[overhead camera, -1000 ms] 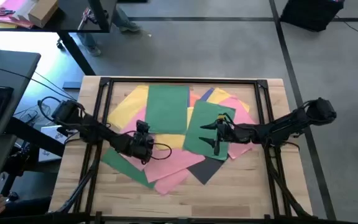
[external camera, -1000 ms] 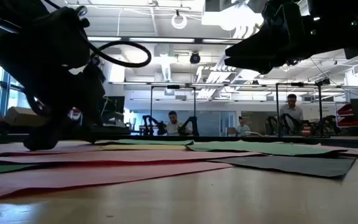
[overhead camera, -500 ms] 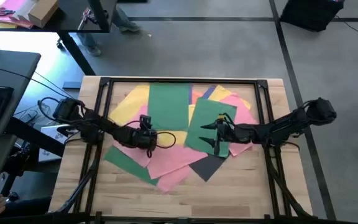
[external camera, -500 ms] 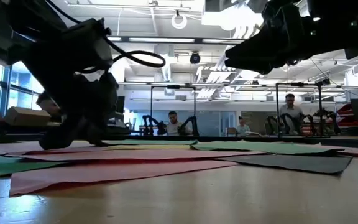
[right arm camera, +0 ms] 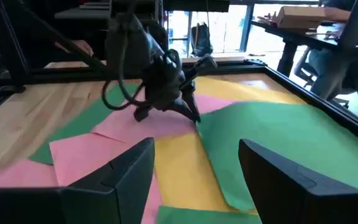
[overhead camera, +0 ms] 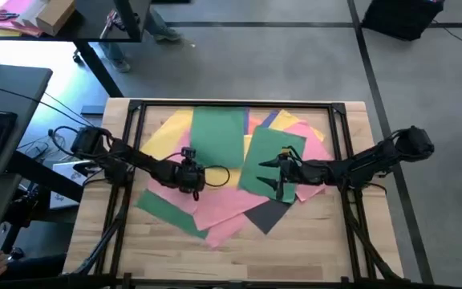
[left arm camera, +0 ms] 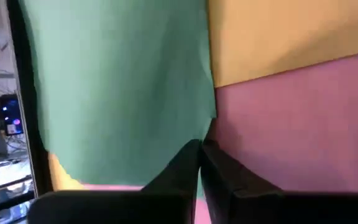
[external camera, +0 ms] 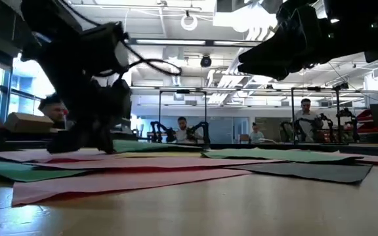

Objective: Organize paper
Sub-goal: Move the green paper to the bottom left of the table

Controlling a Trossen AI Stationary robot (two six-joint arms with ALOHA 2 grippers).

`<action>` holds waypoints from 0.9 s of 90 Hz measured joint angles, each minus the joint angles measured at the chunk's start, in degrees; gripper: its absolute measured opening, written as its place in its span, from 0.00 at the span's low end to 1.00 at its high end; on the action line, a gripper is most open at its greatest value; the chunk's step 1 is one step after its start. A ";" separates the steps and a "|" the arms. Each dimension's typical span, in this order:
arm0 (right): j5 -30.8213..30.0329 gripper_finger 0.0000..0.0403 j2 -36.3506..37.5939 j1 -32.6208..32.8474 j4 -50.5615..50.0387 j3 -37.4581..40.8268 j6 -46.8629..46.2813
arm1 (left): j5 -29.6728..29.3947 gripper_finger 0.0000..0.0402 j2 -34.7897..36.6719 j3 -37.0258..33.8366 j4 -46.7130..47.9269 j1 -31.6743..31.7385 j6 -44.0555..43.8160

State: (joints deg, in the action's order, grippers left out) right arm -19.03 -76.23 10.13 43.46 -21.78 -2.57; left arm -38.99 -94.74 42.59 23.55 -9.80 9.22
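Several coloured sheets of paper overlap in the middle of the table: a green one at the far middle (overhead camera: 217,136), another green one (overhead camera: 267,160) at the right, yellow (overhead camera: 165,138), pink (overhead camera: 224,207), dark grey (overhead camera: 268,215) and a green one at the near left (overhead camera: 163,210). My left gripper (overhead camera: 199,178) is shut, its tips pinching the far green sheet's near corner (left arm camera: 207,121). My right gripper (overhead camera: 279,173) hangs open above the right green sheet, touching nothing. My left gripper holds the green sheet's corner between its shut fingertips, over the pink sheet. The fingers slant down from the table's left side. The pink sheet lies flat on the table under them.
A black frame (overhead camera: 239,103) runs around the tabletop, with rails along both sides. Bare wood (overhead camera: 239,261) shows along the near edge and at the left. People sit at desks (external camera: 182,129) in the room beyond the table.
My left gripper has slid toward the table's right and a little toward the far edge, staying down on the paper. The pink sheet under it and the near-left green sheet have slid along the table with it. The right arm has kept still.
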 joint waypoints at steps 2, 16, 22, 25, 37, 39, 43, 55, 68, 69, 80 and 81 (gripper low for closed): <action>0.00 0.55 0.00 0.00 -0.01 -0.01 -0.02 | 0.13 0.00 0.07 1.33 2.03 -0.54 -0.19; 0.09 0.55 0.00 -0.02 -0.51 -0.01 -0.51 | 3.19 0.00 0.13 10.26 18.90 -4.67 -4.28; 0.09 0.55 0.00 0.00 -0.70 -0.02 -1.03 | 6.28 0.00 0.19 14.03 25.26 -6.72 -7.03; 0.11 0.55 0.00 0.00 -0.91 0.00 -1.57 | 8.57 0.00 0.19 15.70 28.35 -7.86 -8.38; 0.13 0.55 0.00 0.00 -1.22 0.00 -2.97 | 20.67 0.00 0.27 21.54 37.19 -12.56 -13.66; 0.13 0.55 0.00 0.00 -1.29 0.00 -2.99 | 23.31 0.00 0.28 22.14 38.18 -13.35 -14.56; 0.14 0.55 0.00 0.00 -1.29 0.00 -2.99 | 29.62 0.00 0.28 22.71 38.93 -14.96 -16.32; 0.59 0.55 0.00 0.00 -1.29 0.00 -2.93 | 44.86 0.00 0.28 22.76 39.06 -20.77 -20.50; 0.57 0.55 0.00 -0.16 -1.29 0.00 -1.54 | 51.36 0.00 0.28 22.78 38.90 -27.67 -25.38; 0.57 0.55 0.00 -0.18 -1.29 0.00 -1.39 | 51.91 0.00 0.28 22.78 38.75 -28.19 -25.90; 0.57 0.55 0.00 -0.98 -1.29 0.00 0.61 | 56.83 0.00 -1.32 22.65 31.97 -34.05 -31.72; 0.58 0.55 0.00 -1.10 -1.30 0.00 0.83 | 57.11 0.00 -1.56 22.65 31.03 -34.53 -32.19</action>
State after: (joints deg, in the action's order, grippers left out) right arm -18.45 -76.23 9.03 42.16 -21.78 -1.74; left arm 18.11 -96.30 65.23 54.58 -44.34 -22.97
